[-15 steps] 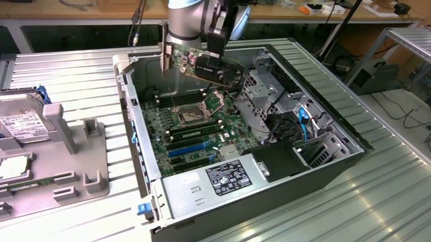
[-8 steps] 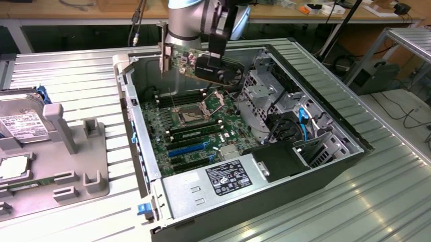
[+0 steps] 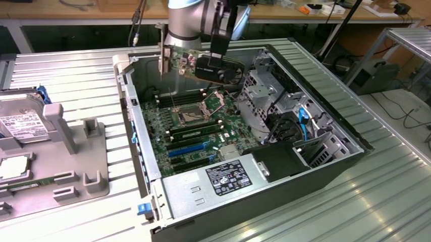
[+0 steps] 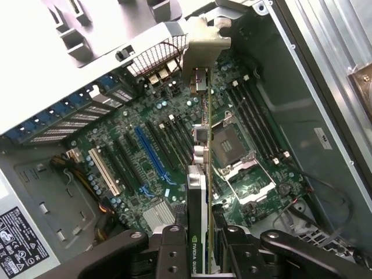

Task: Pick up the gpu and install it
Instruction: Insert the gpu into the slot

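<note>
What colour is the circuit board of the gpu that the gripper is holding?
Green; the gpu in the gripper shows it best in the exterior view.

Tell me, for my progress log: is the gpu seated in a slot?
No, the gripper holds the gpu above the motherboard.

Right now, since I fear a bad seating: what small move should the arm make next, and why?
Probably a short sideways shift toward the long blue slot, with no descent yet. The claw is shut on the gpu, held edge-on above the motherboard. In the wrist view the card lines up beside the CPU socket, apart from that slot.
</note>
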Controlling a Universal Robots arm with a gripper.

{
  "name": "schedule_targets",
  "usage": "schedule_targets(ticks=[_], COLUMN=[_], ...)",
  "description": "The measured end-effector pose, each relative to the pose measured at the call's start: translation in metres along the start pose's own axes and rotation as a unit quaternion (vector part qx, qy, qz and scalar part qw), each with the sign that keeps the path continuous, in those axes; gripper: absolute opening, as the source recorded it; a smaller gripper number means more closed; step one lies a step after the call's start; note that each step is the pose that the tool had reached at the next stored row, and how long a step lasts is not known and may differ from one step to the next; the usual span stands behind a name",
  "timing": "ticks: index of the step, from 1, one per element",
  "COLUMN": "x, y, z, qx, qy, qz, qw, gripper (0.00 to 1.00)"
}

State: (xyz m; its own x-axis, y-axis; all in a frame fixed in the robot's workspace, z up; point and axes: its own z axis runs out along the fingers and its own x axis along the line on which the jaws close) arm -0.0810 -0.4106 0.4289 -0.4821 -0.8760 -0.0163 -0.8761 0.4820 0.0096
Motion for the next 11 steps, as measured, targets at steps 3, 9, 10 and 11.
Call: schedule_targets(ticks=[3, 9, 10, 11], x=[0.0, -0.0001, -0.0001, -0.0001], y=[-0.0001, -0.0001, -0.0002, -0.0002], z=[0.0, 0.0, 0.0, 0.0], qx=[-0.0002, -0.0007, -0.0007, -0.0008], qy=[0.0001, 0.0004, 0.0004, 0.0005], qz=[-0.013, -0.041, -0.044, -0.05], qw=[0.9999, 0.9992, 0.999, 0.9988], gripper=[0.27, 0.27, 0.27, 0.27])
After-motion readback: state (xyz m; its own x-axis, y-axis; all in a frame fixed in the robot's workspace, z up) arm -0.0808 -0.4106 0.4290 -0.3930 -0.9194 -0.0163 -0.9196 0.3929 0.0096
